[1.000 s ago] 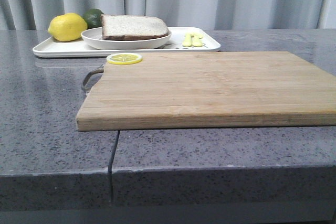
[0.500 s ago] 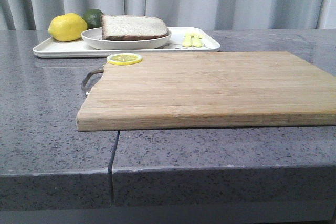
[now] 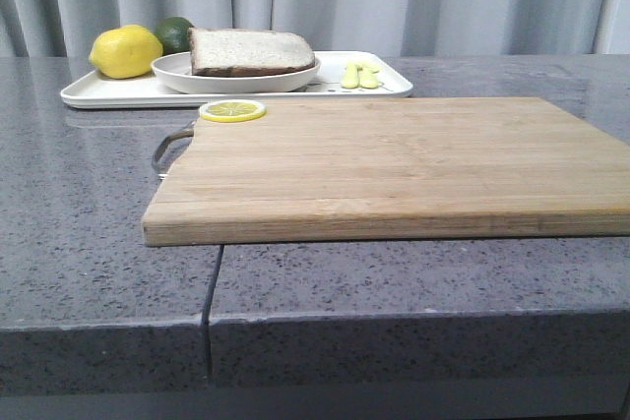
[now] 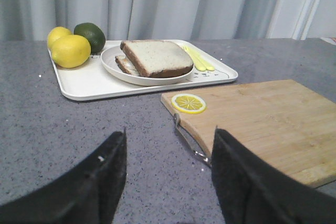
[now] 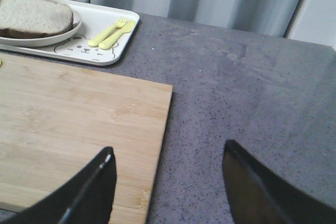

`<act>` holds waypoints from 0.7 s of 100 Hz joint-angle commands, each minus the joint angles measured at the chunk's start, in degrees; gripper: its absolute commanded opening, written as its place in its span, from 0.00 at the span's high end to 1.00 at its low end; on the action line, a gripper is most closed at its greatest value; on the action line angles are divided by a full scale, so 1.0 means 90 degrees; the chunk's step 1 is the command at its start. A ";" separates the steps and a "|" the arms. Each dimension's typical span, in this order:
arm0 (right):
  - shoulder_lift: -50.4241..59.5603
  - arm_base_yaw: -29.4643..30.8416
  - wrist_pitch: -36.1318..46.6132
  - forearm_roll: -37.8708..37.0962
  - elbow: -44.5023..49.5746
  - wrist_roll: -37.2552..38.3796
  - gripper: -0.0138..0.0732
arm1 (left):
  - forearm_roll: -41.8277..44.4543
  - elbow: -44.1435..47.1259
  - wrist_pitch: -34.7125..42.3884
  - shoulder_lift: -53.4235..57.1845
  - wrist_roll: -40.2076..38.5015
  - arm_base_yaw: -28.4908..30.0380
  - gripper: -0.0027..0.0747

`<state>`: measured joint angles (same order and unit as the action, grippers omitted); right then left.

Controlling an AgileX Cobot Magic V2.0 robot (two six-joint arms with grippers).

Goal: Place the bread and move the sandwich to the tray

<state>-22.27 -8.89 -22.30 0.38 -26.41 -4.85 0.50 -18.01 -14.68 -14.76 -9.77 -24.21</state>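
The sandwich [image 3: 251, 51], bread slices with a brown crust, lies on a round white plate [image 3: 197, 78] that stands on the white tray [image 3: 108, 93] at the back left. It also shows in the left wrist view [image 4: 156, 58] and the right wrist view [image 5: 32, 17]. No egg shows. The tray's bear drawing [image 5: 84, 48] shows in the right wrist view. My left gripper [image 4: 169, 137] is open and empty over the grey counter, short of the tray. My right gripper [image 5: 167, 153] is open and empty over the cutting board's right edge. Neither gripper shows in the front view.
A wooden cutting board [image 3: 394, 164] with a metal handle [image 3: 169, 150] fills the middle; a lemon slice [image 3: 232, 110] lies on its far left corner. On the tray are two lemons [image 3: 126, 50], a lime [image 3: 175, 32] and yellow cutlery [image 3: 360, 74]. A curtain hangs behind.
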 commanded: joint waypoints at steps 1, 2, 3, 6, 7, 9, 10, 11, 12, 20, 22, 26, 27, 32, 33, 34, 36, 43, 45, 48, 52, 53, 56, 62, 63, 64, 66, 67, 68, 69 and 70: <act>0.0044 0.0040 0.0775 -0.0043 0.0034 -0.0048 0.33 | -0.0056 -0.0049 0.0591 -0.0039 -0.0050 -0.0025 0.52; 0.0066 0.0040 0.0823 -0.0082 0.0048 -0.0048 0.33 | -0.0056 -0.0029 0.0593 -0.0039 -0.0050 -0.0025 0.52; 0.0083 0.0040 0.0843 -0.0082 0.0061 -0.0048 0.33 | -0.0056 -0.0012 0.0609 -0.0039 -0.0050 -0.0025 0.52; 0.0152 0.0040 0.0919 -0.0043 0.0119 -0.0048 0.33 | -0.0056 0.0020 0.0625 -0.0039 -0.0050 -0.0025 0.52; 0.0168 0.0040 0.0952 -0.0043 0.0129 -0.0048 0.33 | -0.0056 0.0040 0.0625 -0.0039 -0.0050 -0.0025 0.52; 0.0214 0.0040 0.0981 -0.0043 0.0151 -0.0048 0.33 | -0.0056 0.0055 0.0652 -0.0039 -0.0050 -0.0025 0.52; 0.0226 0.0040 0.0989 -0.0043 0.0158 -0.0048 0.33 | -0.0056 0.0074 0.0650 -0.0039 -0.0050 -0.0025 0.52; 0.0247 0.0040 0.1003 -0.0043 0.0167 -0.0048 0.33 | -0.0056 0.0088 0.0650 -0.0039 -0.0050 -0.0025 0.52; 0.0258 0.0040 0.1004 -0.0043 0.0174 -0.0048 0.33 | -0.0056 0.0086 0.0650 -0.0039 -0.0050 -0.0025 0.52; 0.0299 0.0040 0.1001 -0.0043 0.0193 -0.0048 0.33 | -0.0056 0.0127 0.0654 -0.0039 -0.0050 -0.0025 0.52; 0.0299 0.0040 0.0995 -0.0082 0.0193 -0.0048 0.33 | -0.0056 0.0127 0.0654 -0.0039 -0.0050 -0.0025 0.52; 0.0299 0.0040 0.0986 -0.0082 0.0193 -0.0048 0.33 | -0.0056 0.0127 0.0666 -0.0039 -0.0050 -0.0025 0.52; 0.0299 0.0040 0.0980 -0.0082 0.0193 -0.0048 0.33 | -0.0056 0.0127 0.0678 -0.0039 -0.0050 -0.0025 0.52; 0.0299 0.0040 0.0974 -0.0082 0.0193 -0.0048 0.33 | -0.0056 0.0127 0.0680 -0.0039 -0.0050 -0.0025 0.52; 0.0299 0.0040 0.0974 -0.0082 0.0193 -0.0048 0.33 | -0.0056 0.0127 0.0680 -0.0039 -0.0050 -0.0025 0.52; 0.0299 0.0040 0.0974 -0.0082 0.0193 -0.0048 0.33 | -0.0056 0.0127 0.0680 -0.0039 -0.0050 -0.0025 0.52; 0.0299 0.0040 0.0974 -0.0082 0.0193 -0.0048 0.33 | -0.0056 0.0127 0.0680 -0.0039 -0.0050 -0.0025 0.52; 0.0299 0.0040 0.0974 -0.0082 0.0193 -0.0048 0.33 | -0.0056 0.0127 0.0680 -0.0039 -0.0050 -0.0025 0.52; 0.0299 0.0040 0.0974 -0.0082 0.0193 -0.0048 0.33 | -0.0056 0.0127 0.0680 -0.0039 -0.0050 -0.0025 0.53; 0.0299 0.0040 0.0980 -0.0082 0.0193 -0.0048 0.34 | -0.0056 0.0127 0.0692 -0.0039 -0.0050 -0.0025 0.55; 0.0299 0.0040 0.0980 -0.0082 0.0193 -0.0048 0.38 | -0.0056 0.0127 0.0704 -0.0039 -0.0050 -0.0025 0.59; 0.0299 0.0040 0.0980 -0.0082 0.0193 -0.0048 0.39 | -0.0056 0.0127 0.0704 -0.0039 -0.0050 -0.0025 0.59; 0.0299 0.0040 0.0980 -0.0082 0.0193 -0.0048 0.43 | -0.0056 0.0127 0.0704 -0.0039 -0.0050 -0.0025 0.64; 0.0299 0.0040 0.0980 -0.0082 0.0193 -0.0048 0.55 | -0.0056 0.0127 0.0704 -0.0039 -0.0050 -0.0025 0.72; 0.0299 0.0040 0.0980 -0.0082 0.0193 -0.0048 0.56 | -0.0056 0.0127 0.0704 -0.0039 -0.0050 -0.0025 0.73; 0.0299 0.0040 0.0980 -0.0082 0.0193 -0.0048 0.59 | -0.0056 0.0127 0.0704 -0.0039 -0.0050 -0.0025 0.76; 0.0299 0.0040 0.0980 -0.0082 0.0193 -0.0048 0.62 | -0.0056 0.0127 0.0704 -0.0039 -0.0050 -0.0025 0.79; 0.0299 0.0040 0.0980 -0.0082 0.0193 -0.0048 0.65 | -0.0056 0.0127 0.0704 -0.0039 -0.0050 -0.0025 0.80; 0.0299 0.0040 0.0980 -0.0082 0.0193 -0.0048 0.67 | -0.0056 0.0127 0.0704 -0.0039 -0.0050 -0.0025 0.83; 0.0299 0.0040 0.0980 -0.0082 0.0193 -0.0048 0.70 | -0.0056 0.0127 0.0704 -0.0039 -0.0050 -0.0025 0.84; 0.0299 0.0040 0.0980 -0.0082 0.0193 -0.0048 0.71 | -0.0056 0.0127 0.0704 -0.0039 -0.0050 -0.0025 0.86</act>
<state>-19.28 -8.89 -18.42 0.38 -23.08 -4.85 0.50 -15.24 -13.15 -14.76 -9.77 -24.21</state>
